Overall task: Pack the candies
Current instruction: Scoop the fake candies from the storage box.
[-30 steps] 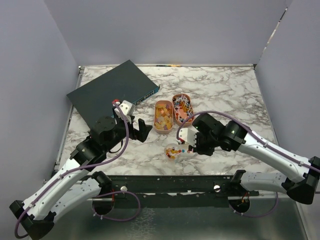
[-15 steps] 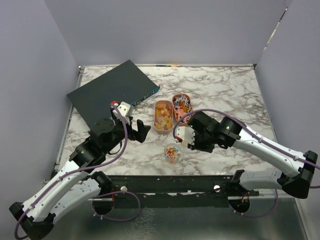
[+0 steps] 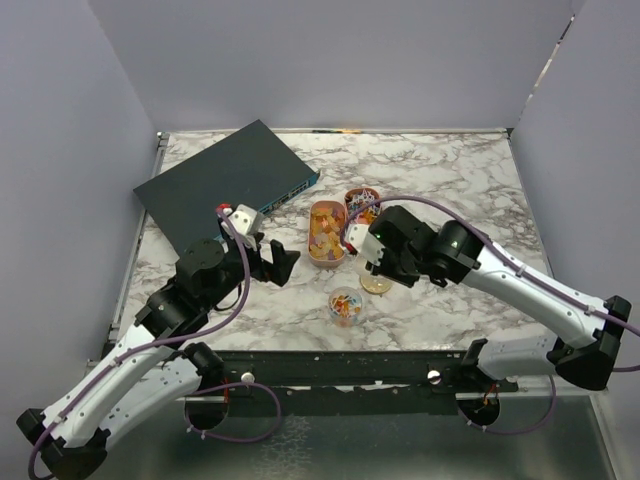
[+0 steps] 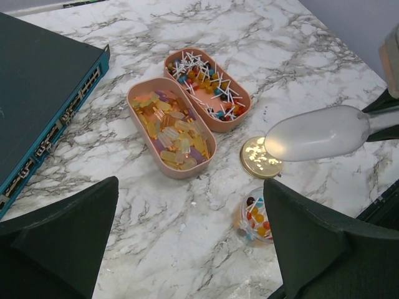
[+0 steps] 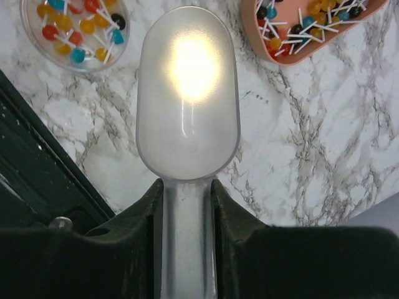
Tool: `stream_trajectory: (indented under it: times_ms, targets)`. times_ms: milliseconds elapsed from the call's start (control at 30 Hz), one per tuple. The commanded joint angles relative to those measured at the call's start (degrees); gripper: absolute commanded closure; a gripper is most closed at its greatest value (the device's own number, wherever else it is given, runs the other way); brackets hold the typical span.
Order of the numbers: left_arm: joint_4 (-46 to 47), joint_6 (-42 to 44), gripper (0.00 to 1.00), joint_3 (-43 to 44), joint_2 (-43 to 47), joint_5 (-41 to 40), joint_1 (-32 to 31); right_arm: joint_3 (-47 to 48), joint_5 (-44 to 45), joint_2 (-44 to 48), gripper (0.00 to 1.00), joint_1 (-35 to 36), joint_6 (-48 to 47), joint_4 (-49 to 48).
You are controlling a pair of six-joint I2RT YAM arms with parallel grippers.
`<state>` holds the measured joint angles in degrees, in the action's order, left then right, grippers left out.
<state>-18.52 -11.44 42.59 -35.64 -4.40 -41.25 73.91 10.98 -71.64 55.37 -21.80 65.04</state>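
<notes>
Orange-yellow candies (image 4: 171, 126) fill the left peach tray (image 3: 327, 232). Mixed red, orange, teal and dark candies (image 4: 209, 88) fill the right peach tray (image 3: 358, 198), which my right arm partly hides in the top view. A small clear jar (image 3: 345, 305) near the front edge holds some mixed candies (image 5: 75, 31). My right gripper (image 5: 187, 193) is shut on the handle of a white translucent scoop (image 5: 187, 93). The scoop is empty and hovers between the jar and the mixed tray. My left gripper (image 4: 187, 212) is open and empty, left of the jar.
A round gold lid (image 3: 376, 284) lies flat on the marble between the jar and the trays. A dark flat box (image 3: 225, 180) lies at the back left. A metal rail (image 3: 330, 365) runs along the table's front edge.
My right gripper has carried the scoop away from the jar and back toward the trays, uncovering the gold lid. My left gripper has barely moved.
</notes>
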Motion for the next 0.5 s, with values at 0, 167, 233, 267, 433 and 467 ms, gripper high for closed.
stream_trajectory:
  times_ms: [0, 167, 233, 267, 433, 467]
  targets:
    - [0.25, 0.11, 0.01, -0.90, 0.95, -1.21, 0.12, 5.19, 3.04, -4.76, 1.00, -0.87, 6.53, -3.16]
    - [0.18, 0.12, 0.01, -1.01, 1.82, -1.78, 0.15, 11.15, 2.47, -12.06, 1.00, -1.92, 12.18, -1.02]
    - [0.12, 0.10, 0.01, -0.95, 2.17, -2.10, 0.14, 14.23, 2.34, -15.00, 0.99, -2.40, 14.24, 0.38]
    - [0.05, 0.17, 0.01, -1.01, 2.38, -2.28, 0.12, 15.37, 2.25, -16.27, 1.00, -2.58, 15.35, 0.81]
    - [-0.19, 0.06, 0.01, -1.05, 3.18, -2.96, 0.14, 21.71, 2.43, -22.65, 1.00, -5.34, 21.01, 3.87]
    - [-0.20, 0.04, 0.01, -1.10, 3.31, -2.98, 0.12, 22.96, 2.62, -23.80, 1.00, -6.15, 22.35, 4.86]
